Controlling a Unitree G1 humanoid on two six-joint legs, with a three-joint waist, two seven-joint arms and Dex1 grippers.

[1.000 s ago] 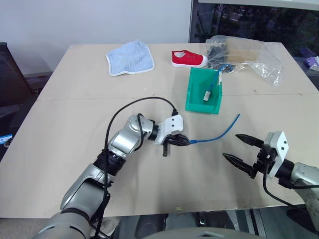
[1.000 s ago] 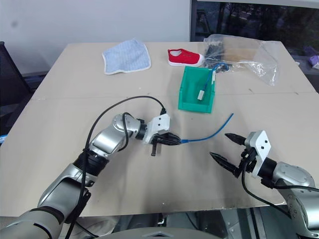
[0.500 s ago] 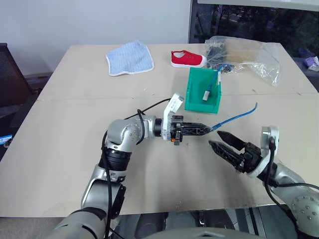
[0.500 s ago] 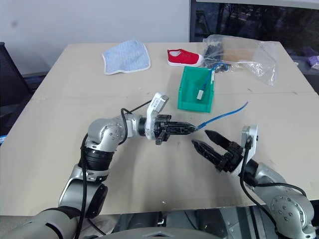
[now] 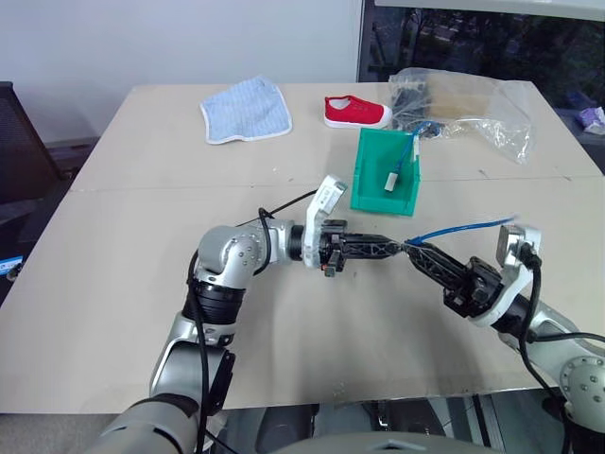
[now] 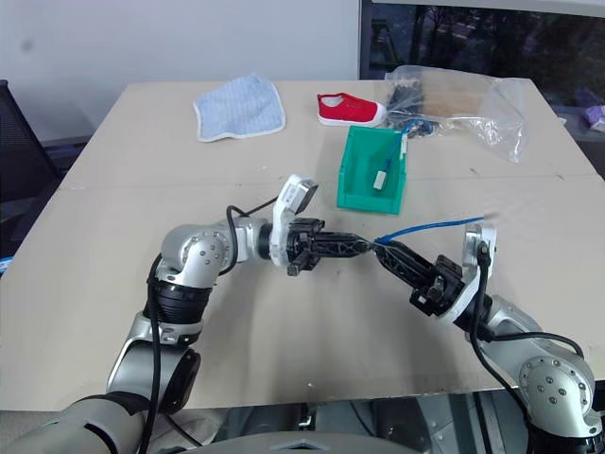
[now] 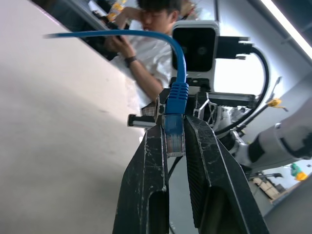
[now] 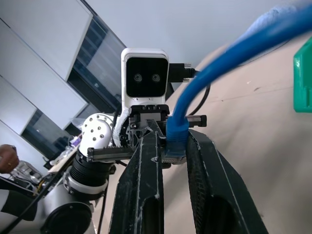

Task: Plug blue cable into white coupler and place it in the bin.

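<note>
The blue cable (image 5: 463,227) hangs above the table's middle, its free length arching off to the right. My left gripper (image 5: 397,248) points right and is shut on the cable's clear plug (image 7: 174,141). My right gripper (image 5: 418,253) comes in from the right, tip to tip with the left. In the right wrist view its fingers (image 8: 146,161) are closed on the blue boot (image 8: 175,134) just behind the plug. Behind both grippers the teal bin (image 5: 362,175) stands on the table. The white coupler lies in the bin.
Inside the bin lies another blue cable ending in the white coupler (image 5: 391,179). A blue cloth (image 5: 246,109), a red shoe (image 5: 357,112) and a clear plastic bag (image 5: 473,104) lie along the far side. A person (image 7: 146,53) is in the left wrist view.
My left gripper lifted the cable and swung to point right. My right gripper rose, moved left to meet it and closed on the cable; the cable's free end swung right.
</note>
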